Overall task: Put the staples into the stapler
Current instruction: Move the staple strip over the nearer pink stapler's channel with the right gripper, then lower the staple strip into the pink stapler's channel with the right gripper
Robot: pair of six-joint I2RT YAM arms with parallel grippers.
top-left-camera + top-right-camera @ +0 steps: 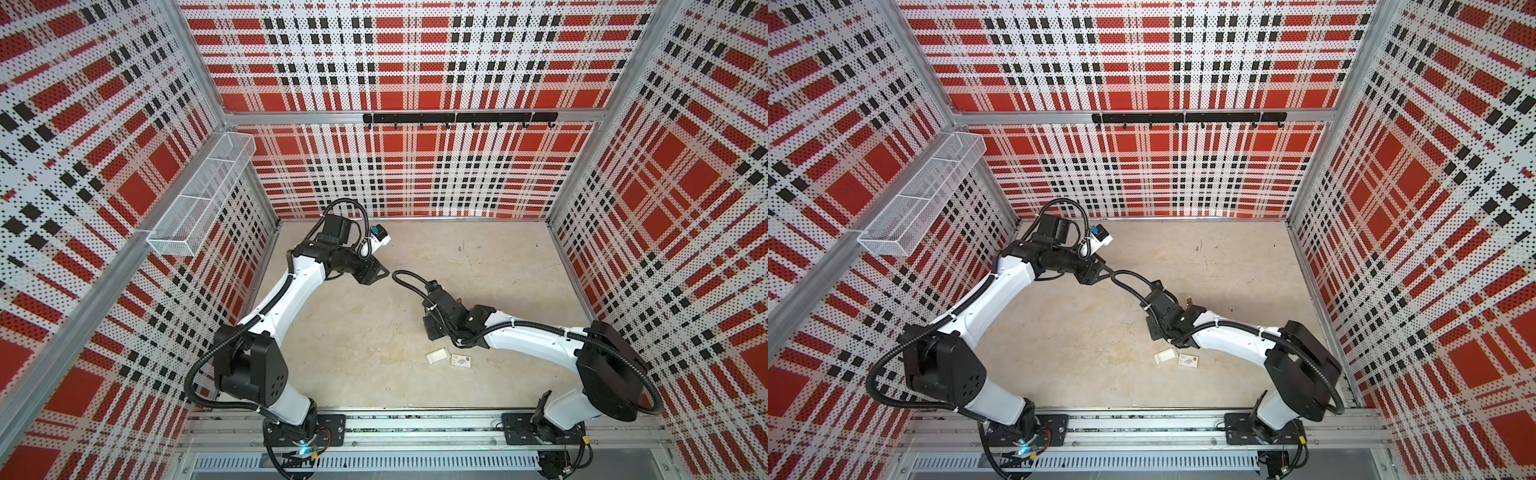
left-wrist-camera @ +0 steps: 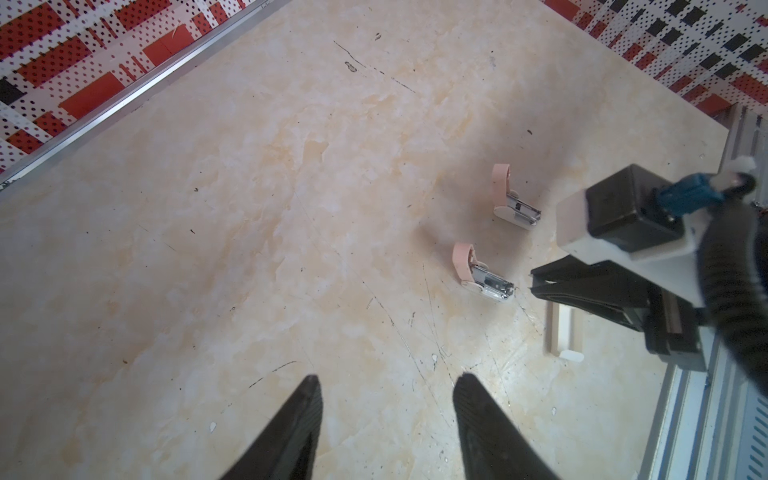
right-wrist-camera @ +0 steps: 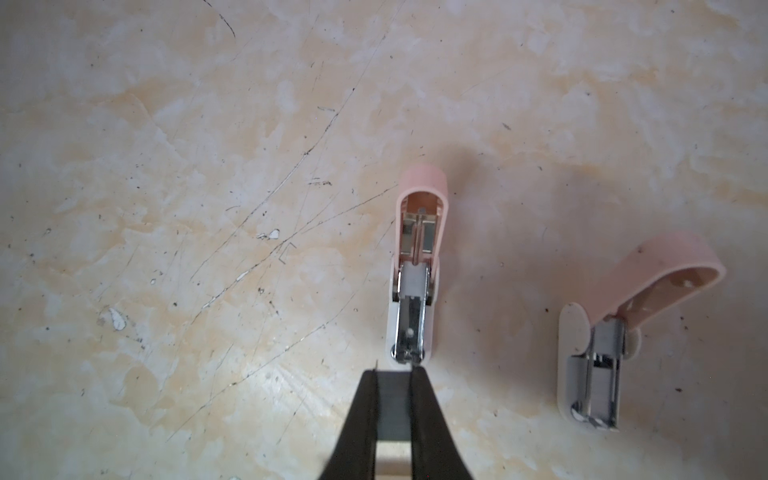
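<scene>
In the right wrist view my right gripper (image 3: 394, 372) is shut on the staples (image 3: 394, 409), a grey strip held flat between its fingers. Its tips hang just short of the front end of a pale pink stapler (image 3: 413, 266), whose lid is swung up and whose metal channel lies bare. A second pink stapler (image 3: 615, 332) lies open beside it. The left wrist view shows both staplers (image 2: 482, 274) (image 2: 513, 199), with the right gripper (image 2: 536, 282) next to the nearer one. My left gripper (image 2: 386, 382) is open and holds nothing, hovering over bare table, as the top view also shows (image 1: 382, 273).
A small white cardboard tray (image 1: 437, 356) and a printed white sleeve (image 1: 461, 360) lie on the table near the front, below the right arm. A wire basket (image 1: 199, 195) hangs on the left wall and a black hook rail (image 1: 459, 117) on the back wall.
</scene>
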